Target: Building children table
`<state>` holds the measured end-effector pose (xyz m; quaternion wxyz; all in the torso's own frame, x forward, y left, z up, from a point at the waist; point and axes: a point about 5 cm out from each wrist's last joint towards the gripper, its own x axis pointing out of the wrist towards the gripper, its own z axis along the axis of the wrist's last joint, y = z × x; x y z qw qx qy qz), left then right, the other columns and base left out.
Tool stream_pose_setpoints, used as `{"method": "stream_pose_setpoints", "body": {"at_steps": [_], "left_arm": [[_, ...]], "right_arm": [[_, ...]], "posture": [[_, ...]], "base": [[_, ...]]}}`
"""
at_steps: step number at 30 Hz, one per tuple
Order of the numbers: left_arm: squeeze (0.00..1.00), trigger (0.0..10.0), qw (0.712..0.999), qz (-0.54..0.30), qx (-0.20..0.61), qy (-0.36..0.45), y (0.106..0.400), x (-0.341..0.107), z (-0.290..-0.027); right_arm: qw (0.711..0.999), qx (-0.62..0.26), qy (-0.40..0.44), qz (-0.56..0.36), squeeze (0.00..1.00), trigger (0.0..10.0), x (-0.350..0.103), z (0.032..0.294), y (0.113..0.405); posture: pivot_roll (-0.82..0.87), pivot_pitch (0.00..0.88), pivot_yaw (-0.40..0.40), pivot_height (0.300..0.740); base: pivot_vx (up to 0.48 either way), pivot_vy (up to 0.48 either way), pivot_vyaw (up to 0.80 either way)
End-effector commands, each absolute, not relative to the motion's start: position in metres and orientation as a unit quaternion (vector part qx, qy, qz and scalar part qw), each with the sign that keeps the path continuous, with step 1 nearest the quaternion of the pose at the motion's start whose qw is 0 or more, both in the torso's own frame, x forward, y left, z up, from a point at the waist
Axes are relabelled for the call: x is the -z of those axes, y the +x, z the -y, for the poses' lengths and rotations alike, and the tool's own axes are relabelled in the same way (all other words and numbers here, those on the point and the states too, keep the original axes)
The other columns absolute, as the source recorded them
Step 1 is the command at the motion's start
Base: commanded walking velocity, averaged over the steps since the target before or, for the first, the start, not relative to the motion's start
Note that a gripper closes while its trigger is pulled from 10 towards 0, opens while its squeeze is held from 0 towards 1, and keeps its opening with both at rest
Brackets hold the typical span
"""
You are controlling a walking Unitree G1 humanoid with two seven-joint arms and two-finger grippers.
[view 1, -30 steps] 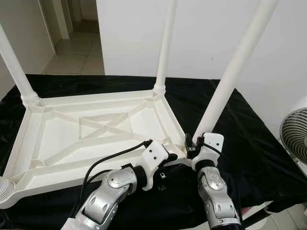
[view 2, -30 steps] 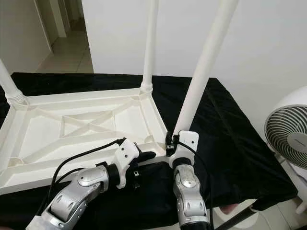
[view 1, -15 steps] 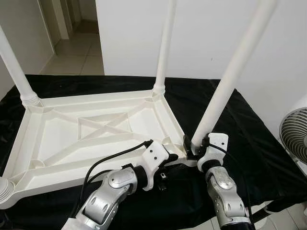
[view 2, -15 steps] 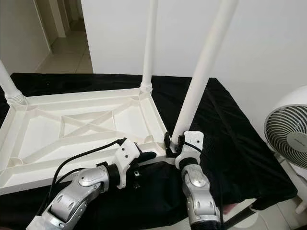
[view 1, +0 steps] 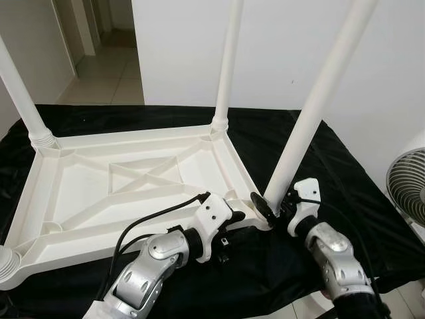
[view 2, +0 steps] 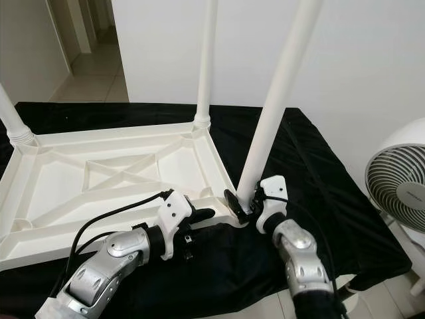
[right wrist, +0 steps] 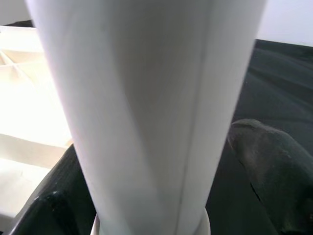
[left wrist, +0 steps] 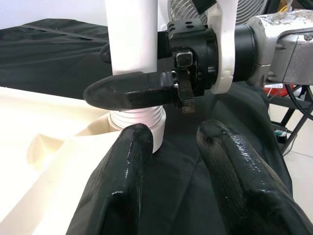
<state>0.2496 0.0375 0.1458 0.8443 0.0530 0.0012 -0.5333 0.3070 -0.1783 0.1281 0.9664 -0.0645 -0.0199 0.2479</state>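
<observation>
Leg point(view 1: 312, 119) stands nearly upright, leaning a bit, right end effector point(view 1: 273, 205) open around its base at the tabletop point(view 1: 133, 183) corner, left end effector point(left wrist: 188, 193) slightly open, empty, just beside.

White plastic on black cloth, silver arms with black fingers.

The upturned children's table point(view 1: 133, 176) is creamy white all over, its ribbed underside crossed by an X pattern, and its legs point(view 1: 319, 100) are the same plain white. The cloth point(view 1: 345, 199) over the counter is plain black. Both arms are silver with white wrist housings; the left pincer point(view 1: 236, 218) and the right pincer point(view 1: 265, 207) have glossy black fingers point(left wrist: 122, 196), and a black cable point(view 1: 159, 216) runs along the left arm. The wall point(view 1: 279, 46) is white, the floor point(view 1: 106, 76) pale beige tile. The fan point(view 2: 398, 183) has a white body and a grey grille of curved slats.
</observation>
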Motion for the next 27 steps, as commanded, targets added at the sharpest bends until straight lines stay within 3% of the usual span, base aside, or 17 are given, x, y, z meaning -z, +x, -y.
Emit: {"method": "stream_pose_setpoints", "body": {"at_steps": [1, 7, 8, 9, 10, 11, 26, 27], "left_arm": [[0.0, 10.0, 0.838, -0.003, 0.543, 0.055, 0.25, -0.146, -0.037], [0.0, 10.0, 0.839, 0.0, 0.542, 0.057, 0.252, -0.148, -0.037], [0.0, 10.0, 0.839, 0.0, 0.542, 0.057, 0.252, -0.148, -0.037], [0.0, 10.0, 0.839, 0.0, 0.542, 0.057, 0.251, -0.148, -0.037], [0.0, 10.0, 0.839, 0.0, 0.541, 0.057, 0.251, -0.148, -0.037], [0.0, 10.0, 0.839, -0.001, 0.541, 0.057, 0.251, -0.148, -0.037], [0.0, 10.0, 0.84, -0.002, 0.541, 0.052, 0.25, -0.148, -0.036], [0.0, 10.0, 0.839, -0.002, 0.541, 0.051, 0.249, -0.148, -0.036]], "right_arm": [[0.961, -0.269, -0.066, 0.019, 0.0, 10.0, -0.127, 0.177, 0.308], [0.939, -0.331, -0.095, 0.017, 0.0, 10.0, -0.124, 0.171, 0.315], [0.937, -0.336, -0.098, 0.012, 0.0, 8.1, -0.121, 0.17, 0.316], [0.936, -0.339, -0.099, 0.01, 0.0, 8.1, -0.12, 0.169, 0.317], [0.934, -0.342, -0.101, 0.01, 0.0, 2.1, -0.119, 0.169, 0.317], [0.934, -0.345, -0.098, 0.009, 0.0, 0.0, -0.118, 0.169, 0.318], [0.932, -0.35, -0.091, -0.003, 0.0, 0.0, -0.106, 0.174, 0.312], [0.936, -0.341, -0.088, -0.003, 0.0, 10.0, -0.105, 0.174, 0.311]], "posture": [[-0.01, 0.0, -0.018, 0.74], [0.0, 0.0, -0.016, 0.74], [0.0, 0.0, -0.016, 0.74], [0.0, 0.0, -0.016, 0.74], [0.0, 0.0, -0.017, 0.74], [0.0, 0.0, -0.017, 0.74], [0.0, 0.009, -0.022, 0.74], [-0.01, 0.01, -0.025, 0.74]], "base": [[0.0, 0.0, 0.0], [0.0, 0.0, 0.0], [0.0, 0.0, 0.0], [0.0, 0.0, 0.0], [0.0, 0.0, 0.0], [0.0, 0.0, 0.0], [0.0, 0.0, 0.0], [0.0, 0.0, 0.0]]}}
